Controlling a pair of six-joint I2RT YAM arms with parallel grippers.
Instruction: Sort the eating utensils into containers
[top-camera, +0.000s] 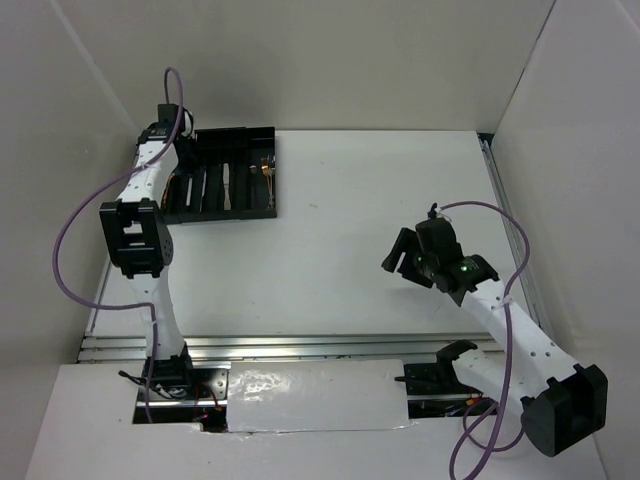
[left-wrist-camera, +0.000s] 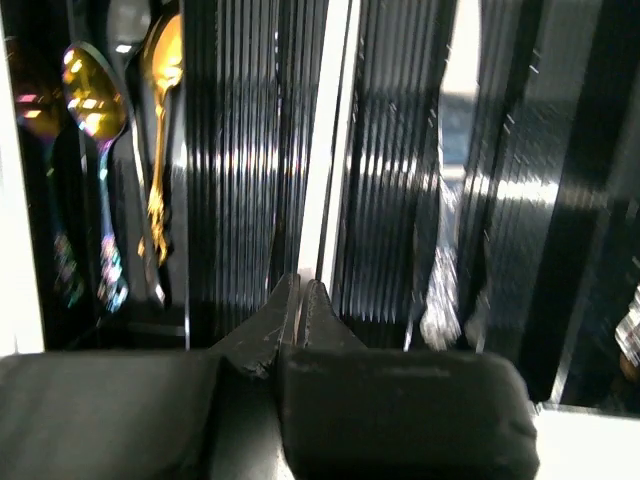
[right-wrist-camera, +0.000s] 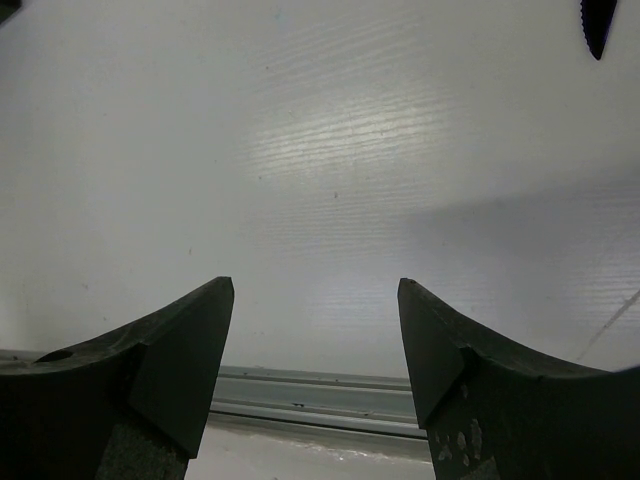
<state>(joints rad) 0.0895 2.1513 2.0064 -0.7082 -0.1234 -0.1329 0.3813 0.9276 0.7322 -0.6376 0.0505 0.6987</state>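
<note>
The black cutlery tray (top-camera: 245, 205) lies at the far left of the table, its containers being long parallel slots (left-wrist-camera: 250, 150). My left gripper (top-camera: 180, 150) hovers low over the tray's left part and is shut (left-wrist-camera: 300, 290) with nothing seen between its fingers. An iridescent spoon (left-wrist-camera: 92, 100) and a gold spoon (left-wrist-camera: 163, 60) lie together in the slot left of the fingertips. A silver utensil (left-wrist-camera: 440, 290) lies in a slot to the right. A copper utensil (top-camera: 265, 170) shows in the tray's right slot. My right gripper (top-camera: 405, 255) hangs open and empty (right-wrist-camera: 315, 290) above the bare table.
A thin pale strip (left-wrist-camera: 325, 150) runs up from my left fingertips between two slots. White walls close in the table on three sides. A metal rail (right-wrist-camera: 310, 400) runs along the near edge. A dark toothed tip (right-wrist-camera: 597, 25) pokes into the right wrist view's corner.
</note>
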